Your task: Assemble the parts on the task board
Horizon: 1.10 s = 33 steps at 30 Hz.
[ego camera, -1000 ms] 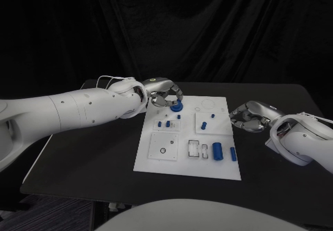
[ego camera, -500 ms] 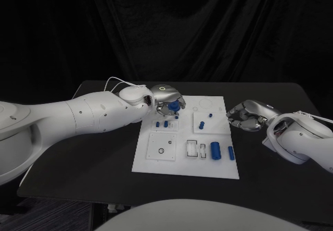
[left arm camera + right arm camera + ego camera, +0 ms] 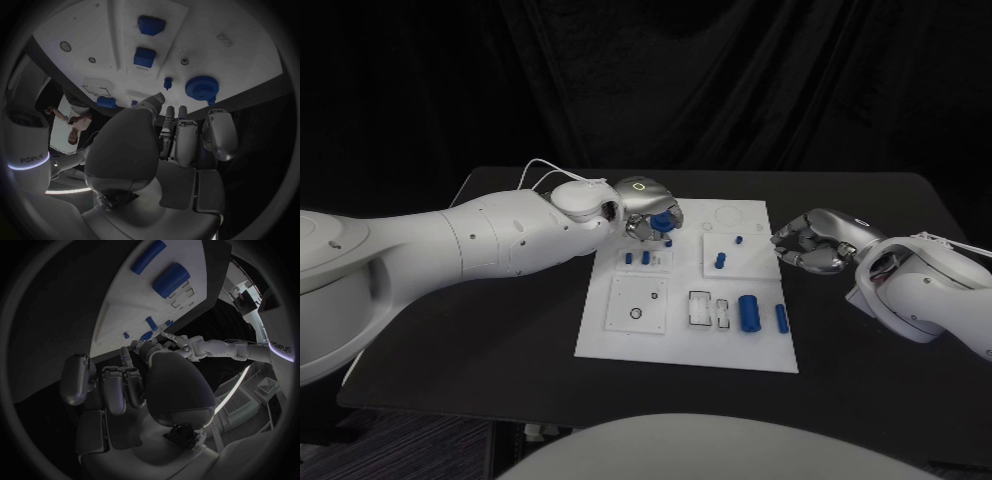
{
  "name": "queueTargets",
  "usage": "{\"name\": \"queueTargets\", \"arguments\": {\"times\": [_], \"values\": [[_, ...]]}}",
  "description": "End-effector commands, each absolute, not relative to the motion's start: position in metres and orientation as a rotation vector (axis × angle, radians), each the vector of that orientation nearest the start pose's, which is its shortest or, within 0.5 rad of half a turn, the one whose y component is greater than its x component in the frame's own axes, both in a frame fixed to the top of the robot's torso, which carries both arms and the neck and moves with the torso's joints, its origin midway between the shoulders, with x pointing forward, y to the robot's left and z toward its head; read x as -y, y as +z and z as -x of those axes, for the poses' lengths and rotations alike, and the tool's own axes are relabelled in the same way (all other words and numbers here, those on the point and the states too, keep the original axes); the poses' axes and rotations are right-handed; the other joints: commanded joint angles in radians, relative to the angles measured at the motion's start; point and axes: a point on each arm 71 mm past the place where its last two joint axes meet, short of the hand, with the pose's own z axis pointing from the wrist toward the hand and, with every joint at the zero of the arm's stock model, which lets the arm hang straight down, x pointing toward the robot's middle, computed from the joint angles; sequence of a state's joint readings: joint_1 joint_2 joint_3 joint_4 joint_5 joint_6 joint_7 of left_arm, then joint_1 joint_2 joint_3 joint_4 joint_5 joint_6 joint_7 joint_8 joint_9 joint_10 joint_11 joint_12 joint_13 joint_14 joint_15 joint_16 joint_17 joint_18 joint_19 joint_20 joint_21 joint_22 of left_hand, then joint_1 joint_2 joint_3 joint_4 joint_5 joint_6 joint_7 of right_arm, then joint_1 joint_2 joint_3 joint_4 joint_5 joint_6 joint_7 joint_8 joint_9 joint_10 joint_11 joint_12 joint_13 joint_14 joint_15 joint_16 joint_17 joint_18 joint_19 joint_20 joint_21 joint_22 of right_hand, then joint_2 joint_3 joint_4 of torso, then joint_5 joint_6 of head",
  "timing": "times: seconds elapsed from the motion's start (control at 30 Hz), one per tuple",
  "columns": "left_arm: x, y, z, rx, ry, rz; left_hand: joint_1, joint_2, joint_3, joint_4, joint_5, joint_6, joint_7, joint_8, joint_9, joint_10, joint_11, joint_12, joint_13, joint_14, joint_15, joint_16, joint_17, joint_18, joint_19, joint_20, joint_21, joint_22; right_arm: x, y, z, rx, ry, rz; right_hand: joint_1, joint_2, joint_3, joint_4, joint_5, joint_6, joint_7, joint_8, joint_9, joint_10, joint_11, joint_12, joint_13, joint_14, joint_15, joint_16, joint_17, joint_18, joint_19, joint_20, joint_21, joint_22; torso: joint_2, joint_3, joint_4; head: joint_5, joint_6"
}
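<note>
- Head view: the left hand (image 3: 651, 213) is held over the task board (image 3: 692, 345)'s far left corner, fingers curled by a round blue part (image 3: 201, 88); whether it is grasped cannot be told.
- The right hand (image 3: 812, 241) is clenched on nothing, just beside the board's right edge.

Black table (image 3: 488, 330) under everything — matte, dark, corners rounded at the near side, far edge running straight across beneath the backdrop. Behind it, a black curtain (image 3: 733, 90) hanging in soft vertical folds — covering the whole back of the scene. Beyond the near left corner of the table, a patch of dark floor (image 3: 401, 440), dimly lit and faintly textured.
</note>
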<state>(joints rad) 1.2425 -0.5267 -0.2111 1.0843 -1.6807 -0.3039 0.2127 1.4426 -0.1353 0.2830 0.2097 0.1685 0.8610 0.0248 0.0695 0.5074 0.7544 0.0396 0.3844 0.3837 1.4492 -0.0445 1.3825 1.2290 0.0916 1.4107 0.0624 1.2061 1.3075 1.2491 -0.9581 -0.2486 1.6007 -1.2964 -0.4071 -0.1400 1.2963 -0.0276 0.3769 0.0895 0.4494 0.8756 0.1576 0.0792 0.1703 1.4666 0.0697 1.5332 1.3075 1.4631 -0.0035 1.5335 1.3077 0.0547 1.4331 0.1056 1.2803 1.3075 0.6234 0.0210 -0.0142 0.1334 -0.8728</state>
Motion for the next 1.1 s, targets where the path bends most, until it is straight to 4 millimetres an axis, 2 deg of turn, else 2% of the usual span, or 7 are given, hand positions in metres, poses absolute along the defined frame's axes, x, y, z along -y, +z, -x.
{"name": "queueTargets", "arguments": {"times": [0.03,0.9,1.0,1.1], "values": [[-0.146,-0.241,-0.529,-1.638,-0.598,-0.716,0.013,0.003,0.0,-0.007,0.016,0.005,-0.008,0.0,-0.006,0.013,0.005,0.015,-0.001,-0.003,0.003,-0.003,0.002,-0.014,0.005,0.005,0.0,0.158,0.244,-0.228,-0.449,-1.789,0.595,-0.017,-0.002,-0.006,0.006,0.001,0.005,0.007,0.001,0.0,-0.002,0.048,0.005,-0.004,0.211,0.088,0.005,-0.001,0.209,0.017,-0.004,0.002,-0.002,0.162,-0.001,0.0,0.0006,0.0,0.0],[-0.141,-0.251,-0.529,-1.706,-0.588,-0.727,0.003,0.006,-0.008,-0.004,0.011,0.013,-0.004,-0.001,-0.02,0.044,0.004,0.046,0.006,0.002,0.004,0.006,0.012,-0.016,0.012,0.006,0.011,0.163,0.242,-0.227,-0.448,-1.777,0.61,-0.015,-0.002,-0.006,0.007,0.001,0.007,0.007,0.001,0.0,-0.002,0.048,0.005,-0.004,0.211,0.088,0.005,-0.001,0.209,0.017,-0.003,0.002,-0.002,0.162,0.0,0.0004,-0.0008,0.003,0.0],[-0.14,-0.252,-0.529,-1.714,-0.584,-0.727,0.017,0.008,0.0,-0.014,0.037,0.008,-0.007,-0.003,-0.028,0.05,0.002,0.051,0.005,0.005,0.002,0.011,0.017,-0.018,0.016,0.005,0.018,0.166,0.242,-0.227,-0.448,-1.774,0.619,-0.018,-0.002,-0.006,0.008,0.0,0.009,0.007,0.001,0.0,-0.002,0.048,0.004,-0.003,0.212,0.088,0.005,-0.001,0.21,0.017,-0.003,0.002,-0.001,0.163,-0.001,0.0003,-0.0003,0.006,0.0],[-0.14,-0.252,-0.53,-1.721,-0.581,-0.727,0.02,0.01,0.003,-0.016,0.043,0.01,-0.008,-0.002,-0.03,0.053,0.001,0.053,0.004,0.005,0.001,0.012,0.018,-0.018,0.017,0.004,0.021,0.166,0.241,-0.227,-0.448,-1.773,0.623,-0.018,-0.002,-0.006,0.008,0.0,0.009,0.007,0.001,0.0,-0.002,0.048,0.004,-0.003,0.212,0.088,0.005,-0.001,0.21,0.017,-0.003,0.002,-0.001,0.163,-0.001,0.0004,-0.0003,0.008,0.0]]}}
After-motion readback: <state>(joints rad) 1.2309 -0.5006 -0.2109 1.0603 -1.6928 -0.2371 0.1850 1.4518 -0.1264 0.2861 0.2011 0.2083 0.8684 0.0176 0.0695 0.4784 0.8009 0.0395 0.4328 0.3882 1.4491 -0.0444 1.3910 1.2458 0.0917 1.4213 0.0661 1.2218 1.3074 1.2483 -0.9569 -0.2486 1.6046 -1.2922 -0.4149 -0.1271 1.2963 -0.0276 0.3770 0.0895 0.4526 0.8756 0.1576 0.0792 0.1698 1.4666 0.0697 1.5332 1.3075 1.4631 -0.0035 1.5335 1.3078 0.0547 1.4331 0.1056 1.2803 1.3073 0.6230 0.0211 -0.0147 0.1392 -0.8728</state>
